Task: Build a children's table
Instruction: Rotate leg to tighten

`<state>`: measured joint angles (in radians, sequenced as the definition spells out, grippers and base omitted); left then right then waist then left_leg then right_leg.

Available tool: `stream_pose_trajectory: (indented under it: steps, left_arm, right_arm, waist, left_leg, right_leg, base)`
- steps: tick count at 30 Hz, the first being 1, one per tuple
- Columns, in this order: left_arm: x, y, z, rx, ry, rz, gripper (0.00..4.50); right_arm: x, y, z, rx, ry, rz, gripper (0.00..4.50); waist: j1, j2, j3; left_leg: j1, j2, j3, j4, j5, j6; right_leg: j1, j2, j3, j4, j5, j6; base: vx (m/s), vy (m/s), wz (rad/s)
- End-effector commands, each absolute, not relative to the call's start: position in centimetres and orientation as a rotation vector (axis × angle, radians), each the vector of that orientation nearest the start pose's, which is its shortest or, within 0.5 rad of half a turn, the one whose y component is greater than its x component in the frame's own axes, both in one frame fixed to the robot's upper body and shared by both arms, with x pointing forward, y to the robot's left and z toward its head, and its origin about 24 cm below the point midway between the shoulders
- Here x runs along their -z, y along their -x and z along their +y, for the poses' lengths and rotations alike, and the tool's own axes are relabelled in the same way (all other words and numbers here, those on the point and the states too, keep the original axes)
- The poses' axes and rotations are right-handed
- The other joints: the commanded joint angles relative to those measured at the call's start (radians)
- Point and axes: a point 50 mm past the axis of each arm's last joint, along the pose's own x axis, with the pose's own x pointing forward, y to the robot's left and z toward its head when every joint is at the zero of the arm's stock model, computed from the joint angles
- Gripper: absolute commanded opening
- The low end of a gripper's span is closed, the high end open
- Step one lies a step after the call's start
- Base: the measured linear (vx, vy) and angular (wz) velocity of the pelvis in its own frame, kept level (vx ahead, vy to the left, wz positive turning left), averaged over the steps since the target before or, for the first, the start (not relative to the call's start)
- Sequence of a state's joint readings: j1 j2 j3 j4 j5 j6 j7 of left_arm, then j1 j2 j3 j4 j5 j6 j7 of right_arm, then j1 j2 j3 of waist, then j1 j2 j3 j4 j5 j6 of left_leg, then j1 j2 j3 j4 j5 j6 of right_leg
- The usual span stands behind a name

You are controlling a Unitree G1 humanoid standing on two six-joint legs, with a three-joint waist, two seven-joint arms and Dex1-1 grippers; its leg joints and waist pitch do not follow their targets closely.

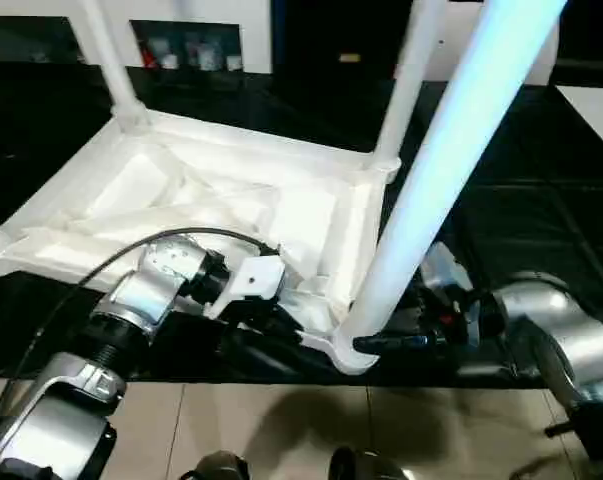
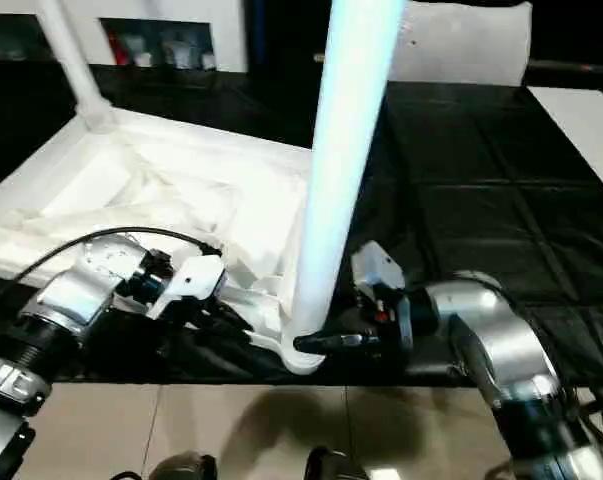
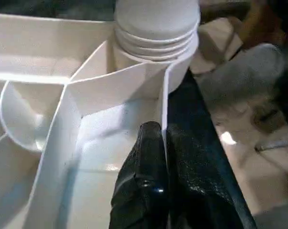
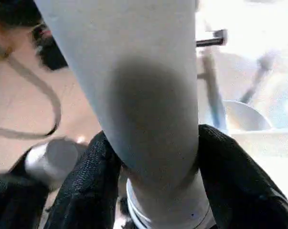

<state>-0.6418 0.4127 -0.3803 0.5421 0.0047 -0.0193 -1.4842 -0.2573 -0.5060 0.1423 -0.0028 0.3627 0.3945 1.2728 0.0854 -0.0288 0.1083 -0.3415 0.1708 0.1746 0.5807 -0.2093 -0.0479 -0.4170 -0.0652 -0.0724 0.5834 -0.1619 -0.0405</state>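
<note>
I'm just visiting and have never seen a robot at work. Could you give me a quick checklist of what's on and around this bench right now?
Surface: black-covered work table, with a pale tiled floor in front of it.
Job's things: white tabletop lying upside down, ribs up; two legs stand in the far corners; a third leg stands at the near corner socket, threads still showing.
Clutter: nothing seen.
Grippers: left gripper pinches the tabletop's rim beside that socket; right gripper clamps the third leg near its base.
Cables: a black cable loops over the left arm.
Surroundings: white cabinet with small items behind the table.
</note>
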Motion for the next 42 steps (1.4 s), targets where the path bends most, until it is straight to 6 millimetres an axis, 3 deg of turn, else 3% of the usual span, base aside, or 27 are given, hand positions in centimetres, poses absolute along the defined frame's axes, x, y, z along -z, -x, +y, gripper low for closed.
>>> stream_pose_trajectory:
  steps: [1, 2, 5, 8, 9, 10, 11, 12, 13, 14, 15, 16, 17, 18, 19, 20, 21, 22, 23, 24, 25, 27, 29, 32, 35, 38, 42]
  left_arm:
    - [-5.7, -30.9, 10.6, 1.561, -0.518, 0.45, 0.0]
    - [-5.7, -31.4, 9.9, 1.492, -0.466, 0.431, 0.0]
    - [-5.8, -31.9, 8.5, 1.408, -0.406, 0.406, 0.0]
    - [-5.8, -32.5, 6.9, 1.287, -0.35, 0.413, 0.0]
    - [-5.9, -32.7, 6.4, 1.244, -0.331, 0.418, 0.0]
    - [-6.0, -32.8, 6.1, 1.217, -0.317, 0.421, 0.0]
    - [-6.3, -33.1, 5.2, 1.157, -0.278, 0.424, 0.0]
    - [-6.6, -33.4, 4.5, 1.104, -0.242, 0.422, 0.0]
    - [-6.7, -33.5, 4.2, 1.089, -0.235, 0.421, 0.0]
    - [-6.9, -33.6, 3.9, 1.065, -0.226, 0.416, 0.0]
    - [-7.1, -33.7, 3.7, 1.048, -0.221, 0.413, 0.0]
    - [-7.1, -33.7, 3.7, 1.048, -0.221, 0.413, 0.0]
    - [-7.4, -33.9, 3.2, 1.005, -0.213, 0.402, 0.0]
    - [-7.4, -33.9, 3.2, 1.004, -0.213, 0.402, 0.0]
    - [-7.6, -33.9, 3.0, 0.981, -0.209, 0.402, 0.0]
    - [-7.7, -33.9, 2.9, 0.976, -0.209, 0.4, 0.0]
    - [-7.8, -33.9, 2.9, 0.976, -0.211, 0.396, 0.0]
    - [-7.8, -33.8, 3.0, 0.982, -0.228, 0.391, 0.0]
    - [-7.6, -33.7, 3.5, 0.995, -0.252, 0.386, 0.0]
    - [-7.6, -33.6, 3.7, 1.004, -0.262, 0.381, 0.0]
    - [-7.6, -33.6, 3.7, 1.004, -0.262, 0.381, 0.0]
    - [-7.4, -33.5, 4.5, 1.022, -0.276, 0.377, 0.0]
    - [-7.2, -33.3, 5.6, 1.06, -0.305, 0.374, 0.0]
    - [-7.0, -33.1, 6.6, 1.098, -0.339, 0.368, 0.0]
    - [-6.9, -32.7, 7.9, 1.189, -0.393, 0.346, 0.0]
    - [-6.5, -32.2, 9.1, 1.277, -0.453, 0.356, 0.0]
    - [-6.2, -31.6, 10.4, 1.402, -0.509, 0.382, 0.0]
  right_arm:
    - [-7.7, -24.9, -13.3, -1.409, -0.003, 0.29, 2.04]
    - [-7.1, -25.0, -12.5, -1.337, 0.022, 0.299, 2.04]
    - [-6.2, -25.5, -11.3, -1.207, 0.037, 0.331, 2.0]
    - [-5.6, -26.7, -9.7, -0.998, -0.039, 0.357, 1.96]
    - [-5.5, -27.2, -9.2, -0.92, -0.077, 0.364, 1.95]
    - [-5.5, -27.5, -8.8, -0.876, -0.093, 0.366, 1.94]
    - [-5.5, -28.3, -8.0, -0.789, -0.115, 0.368, 1.94]
    - [-5.6, -29.2, -7.3, -0.717, -0.133, 0.368, 1.94]
    - [-5.7, -29.4, -7.0, -0.698, -0.138, 0.368, 1.93]
    - [-5.9, -29.8, -6.7, -0.664, -0.14, 0.363, 1.93]
    - [-6.0, -30.1, -6.5, -0.638, -0.14, 0.36, 1.93]
    - [-6.0, -30.1, -6.5, -0.638, -0.14, 0.36, 1.93]
    - [-6.4, -30.5, -5.8, -0.607, -0.142, 0.357, 1.93]
    - [-6.4, -30.5, -5.8, -0.606, -0.142, 0.357, 1.93]
    - [-6.5, -30.7, -5.6, -0.583, -0.139, 0.357, 1.93]
    - [-6.7, -30.8, -5.4, -0.588, -0.14, 0.347, 1.93]
    - [-6.9, -30.9, -5.3, -0.592, -0.137, 0.334, 1.93]
    - [-7.0, -30.9, -5.4, -0.596, -0.13, 0.317, 2.49]
    - [-7.1, -30.9, -6.0, -0.604, -0.111, 0.286, 2.63]
    - [-7.2, -30.9, -6.4, -0.605, -0.106, 0.273, 2.63]
    - [-7.2, -30.9, -6.4, -0.605, -0.106, 0.273, 2.65]
    - [-7.2, -30.8, -7.3, -0.607, -0.094, 0.251, 2.92]
    - [-7.4, -30.6, -8.7, -0.625, -0.073, 0.221, 3.12]
    - [-7.4, -30.4, -10.0, -0.648, -0.038, 0.198, 3.25]
    - [-7.4, -30.0, -11.9, -0.691, 0.022, 0.174, 3.58]
    - [-7.5, -29.3, -13.5, -0.784, 0.084, 0.178, 3.94]
    - [-7.7, -28.5, -14.9, -0.918, 0.136, 0.196, 4.04]
  waist:
    - [-0.013, -0.011, -0.046]
    - [-0.017, -0.008, -0.039]
    - [-0.042, -0.009, -0.036]
    - [-0.069, -0.006, -0.036]
    - [-0.08, 0.001, -0.033]
    - [-0.094, 0.012, -0.033]
    - [-0.111, 0.019, -0.029]
    - [-0.128, 0.027, -0.024]
    - [-0.133, 0.031, -0.023]
    - [-0.139, 0.038, -0.017]
    - [-0.121, 0.045, -0.012]
    - [-0.121, 0.045, -0.012]
    - [-0.118, 0.008, -0.007]
    - [-0.118, -0.019, -0.01]
    - [-0.127, -0.027, -0.005]
    - [-0.118, -0.016, -0.016]
    - [-0.094, 0.002, -0.028]
    - [-0.098, 0.01, -0.032]
    - [-0.102, 0.017, -0.034]
    - [-0.103, 0.015, -0.031]
    - [-0.106, 0.009, -0.025]
    - [-0.108, 0.006, -0.024]
    - [-0.107, 0.006, -0.024]
    - [-0.103, 0.002, -0.03]
    - [-0.098, 0.002, -0.035]
    - [-0.095, -0.002, -0.036]
    - [-0.084, -0.001, -0.045]
  left_leg:
    - [0.002, 0.052, -0.013, -0.07, -0.171, 0.058]
    - [0.016, 0.048, -0.016, -0.07, -0.22, 0.037]
    - [0.019, 0.046, -0.03, -0.077, -0.281, 0.012]
    - [0.017, 0.049, -0.042, -0.084, -0.34, -0.001]
    - [0.014, 0.05, -0.047, -0.088, -0.377, -0.003]
    - [0.027, 0.053, -0.05, -0.086, -0.427, -0.01]
    - [0.022, 0.061, -0.06, -0.095, -0.493, -0.016]
    - [0.028, 0.071, -0.069, -0.106, -0.596, -0.024]
    - [0.027, 0.078, -0.073, -0.116, -0.645, -0.027]
    - [0.005, 0.098, -0.081, -0.15, -0.743, -0.031]
    - [-0.011, 0.122, -0.068, -0.198, -0.816, -0.041]
    - [-0.011, 0.122, -0.068, -0.198, -0.816, -0.041]
    - [0.023, 0.073, -0.031, -0.17, -0.777, -0.042]
    - [0.081, 0.016, -0.024, -0.08, -0.642, -0.032]
    - [0.127, -0.06, -0.016, 0.076, -0.278, 0.015]
    - [0.036, -0.041, -0.037, 0.04, -0.179, 0.041]
    - [-0.042, 0.013, -0.071, -0.048, -0.105, 0.047]
    - [-0.014, 0.042, -0.084, -0.078, -0.141, 0.057]
    - [0.014, 0.05, -0.076, -0.081, -0.207, 0.053]
    - [0.015, 0.049, -0.069, -0.084, -0.235, 0.054]
    - [0.014, 0.044, -0.062, -0.085, -0.296, 0.058]
    - [0.014, 0.042, -0.06, -0.084, -0.326, 0.063]
    - [0.009, 0.045, -0.062, -0.087, -0.318, 0.072]
    - [0.003, 0.044, -0.055, -0.087, -0.252, 0.094]
    - [0.005, 0.045, -0.048, -0.083, -0.195, 0.112]
    - [0.01, 0.042, -0.041, -0.079, -0.199, 0.119]
    - [0.007, 0.044, -0.032, -0.072, -0.12, 0.146]
  right_leg:
    - [0.049, -0.085, 0.053, -0.097, -0.517, -0.114]
    - [0.042, -0.089, 0.05, -0.115, -0.647, -0.076]
    - [0.043, -0.088, 0.038, -0.133, -0.751, -0.021]
    - [0.049, -0.089, 0.023, -0.138, -0.74, -0.022]
    - [0.05, -0.088, 0.017, -0.141, -0.734, -0.02]
    - [0.047, -0.089, 0.003, -0.15, -0.705, -0.03]
    - [0.058, -0.089, -0.016, -0.148, -0.661, -0.031]
    - [0.064, -0.08, -0.038, -0.148, -0.617, -0.02]
    - [0.072, -0.076, -0.045, -0.14, -0.578, -0.018]
    - [0.098, -0.07, -0.044, -0.092, -0.475, -0.016]
    - [0.108, -0.065, -0.017, -0.001, -0.321, -0.046]
    - [0.108, -0.065, -0.017, -0.001, -0.321, -0.046]
    - [0.058, -0.058, 0.017, -0.048, -0.48, -0.026]
    - [-0.006, -0.071, 0.005, -0.157, -0.776, 0.039]
    - [-0.05, -0.14, -0.009, -0.252, -1.107, 0.071]
    - [0.06, -0.175, 0.016, -0.213, -1.058, 0.083]
    - [0.133, -0.162, 0.018, -0.138, -0.796, 0.073]
    - [0.087, -0.113, 0.011, -0.118, -0.508, 0.005]
    - [0.066, -0.103, 0.019, -0.104, -0.363, -0.085]
    - [0.065, -0.101, 0.022, -0.103, -0.346, -0.114]
    - [0.066, -0.101, 0.019, -0.109, -0.411, -0.13]
    - [0.065, -0.107, 0.019, -0.119, -0.509, -0.114]
    - [0.066, -0.109, 0.021, -0.124, -0.518, -0.097]
    - [0.07, -0.11, 0.029, -0.119, -0.478, -0.101]
    - [0.068, -0.108, 0.032, -0.111, -0.413, -0.135]
    - [0.061, -0.105, 0.031, -0.117, -0.479, -0.137]
    - [0.061, -0.1, 0.035, -0.1, -0.36, -0.17]
  base:
    - [0.0, 0.0, 0.0]
    - [0.0, 0.0, 0.0]
    - [-0.053, 0.022, -0.01]
    - [-0.039, 0.035, -0.05]
    - [-0.077, 0.101, -0.13]
    - [-0.047, 0.075, -0.09]
    - [-0.045, 0.083, -0.08]
    - [-0.049, 0.085, -0.09]
    - [-0.049, 0.085, -0.09]
    - [-0.058, 0.067, -0.04]
    - [-0.074, 0.019, 0.06]
    - [-0.074, 0.019, 0.06]
    - [0.0, 0.0, 0.0]
    - [0.0, 0.0, 0.0]
    - [0.06, -0.061, 0.04]
    - [0.143, 0.021, -0.39]
    - [0.143, 0.021, -0.39]
    - [0.107, 0.051, -0.34]
    - [0.0, 0.0, 0.0]
    - [0.0, 0.0, 0.0]
    - [0.0, 0.0, 0.0]
    - [0.0, 0.0, 0.0]
    - [0.0, 0.0, 0.0]
    - [0.0, 0.0, 0.0]
    - [0.0, 0.0, 0.0]
    - [0.0, 0.0, 0.0]
    - [0.053, -0.05, 0.12]
